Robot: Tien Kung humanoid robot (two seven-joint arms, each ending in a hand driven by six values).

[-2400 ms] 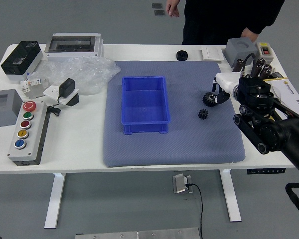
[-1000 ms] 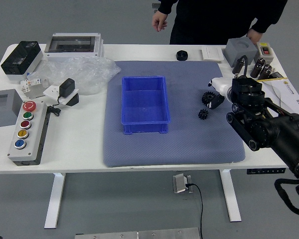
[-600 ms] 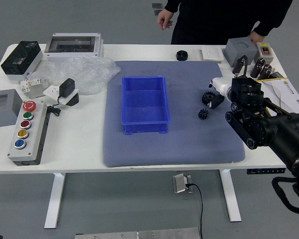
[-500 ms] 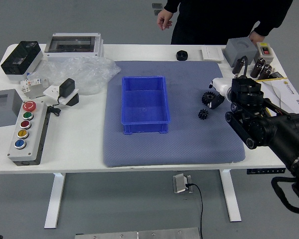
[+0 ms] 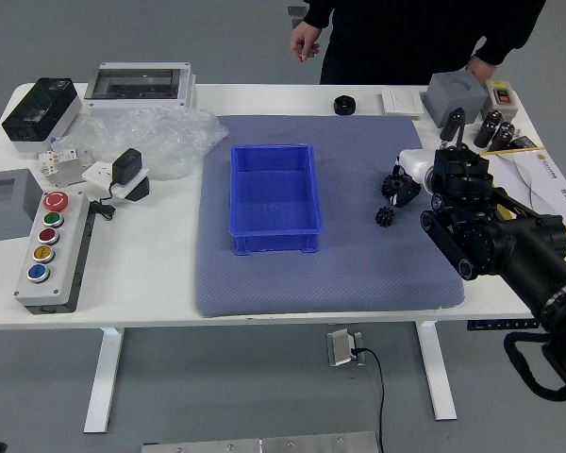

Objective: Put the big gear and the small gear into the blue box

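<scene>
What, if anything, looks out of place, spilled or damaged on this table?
The clear plastic lies crumpled at the back left of the table, which looks untidy. The blue box sits upright on the mat; nothing looks spilled or damaged.

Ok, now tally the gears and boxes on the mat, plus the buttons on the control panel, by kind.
Gears: 2 (big gear, small gear)
Blue box: 1
Buttons: 5 (large red, green, dark red, yellow, blue)
Total: 8

Button panel [image 5: 55, 260], crumpled clear plastic [image 5: 156, 140], black disc [image 5: 344, 105]
</scene>
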